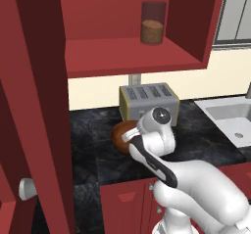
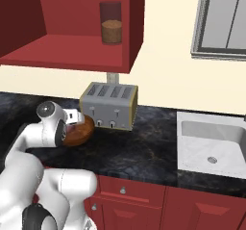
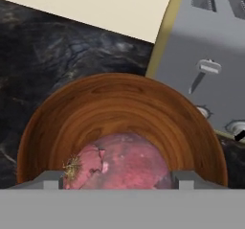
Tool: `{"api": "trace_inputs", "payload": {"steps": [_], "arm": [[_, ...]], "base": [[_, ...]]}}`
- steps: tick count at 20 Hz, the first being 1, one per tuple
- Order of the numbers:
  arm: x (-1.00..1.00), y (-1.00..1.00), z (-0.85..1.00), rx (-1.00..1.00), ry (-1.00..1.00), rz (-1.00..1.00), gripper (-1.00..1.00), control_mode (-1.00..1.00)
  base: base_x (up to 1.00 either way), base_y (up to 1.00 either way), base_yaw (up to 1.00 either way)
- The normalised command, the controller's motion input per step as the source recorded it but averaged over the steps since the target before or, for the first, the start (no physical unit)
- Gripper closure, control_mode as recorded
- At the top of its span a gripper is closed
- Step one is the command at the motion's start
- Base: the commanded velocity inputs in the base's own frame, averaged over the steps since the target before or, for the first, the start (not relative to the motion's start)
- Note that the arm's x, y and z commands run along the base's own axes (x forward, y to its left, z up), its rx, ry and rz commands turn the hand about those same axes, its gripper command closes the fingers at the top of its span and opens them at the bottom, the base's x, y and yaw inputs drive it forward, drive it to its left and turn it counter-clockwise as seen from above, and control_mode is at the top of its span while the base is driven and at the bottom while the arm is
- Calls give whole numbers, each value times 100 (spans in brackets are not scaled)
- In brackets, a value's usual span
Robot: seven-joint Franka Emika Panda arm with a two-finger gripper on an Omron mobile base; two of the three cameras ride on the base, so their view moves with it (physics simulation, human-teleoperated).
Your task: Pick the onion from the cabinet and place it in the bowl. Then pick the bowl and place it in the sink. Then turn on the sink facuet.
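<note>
The glossy brown wooden bowl (image 3: 119, 103) sits on the dark counter just left of the silver toaster (image 3: 206, 55). The reddish-pink onion (image 3: 119, 161) lies low inside it. My gripper (image 3: 117, 177) reaches down into the bowl, one fingertip against each side of the onion, shut on it. From the base views the wrist covers most of the bowl (image 1: 120, 132) (image 2: 81, 133). The red cabinet (image 1: 132, 57) hangs open above. The pale sink (image 2: 211, 142) lies to the right. The sink faucet (image 1: 249, 91) is only a grey sliver at the frame edge.
A clear jar (image 1: 152, 25) with brown contents stands on the cabinet shelf. The tall red cabinet door (image 1: 34, 105) with its pale knob (image 1: 27, 189) stands open at the left. The toaster (image 1: 147, 101) is close behind the bowl. A window (image 2: 226, 17) is above the sink.
</note>
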Motion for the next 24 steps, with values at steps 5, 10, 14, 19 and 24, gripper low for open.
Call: {"api": "trace_inputs", "payload": {"steps": [5, 10, 14, 19, 24], "arm": [[8, 0, -31, 0, 0, 0, 100, -100], [0, 0, -28, 0, 0, 0, 100, -100], [1, 0, -23, 0, 0, 0, 100, -100], [8, 0, -20, 0, 0, 0, 100, -100], [21, 0, -23, 0, 0, 0, 100, -100]], "base": [[0, 0, 0], [0, 0, 0], [0, 0, 0], [0, 0, 0], [0, 0, 0]]}}
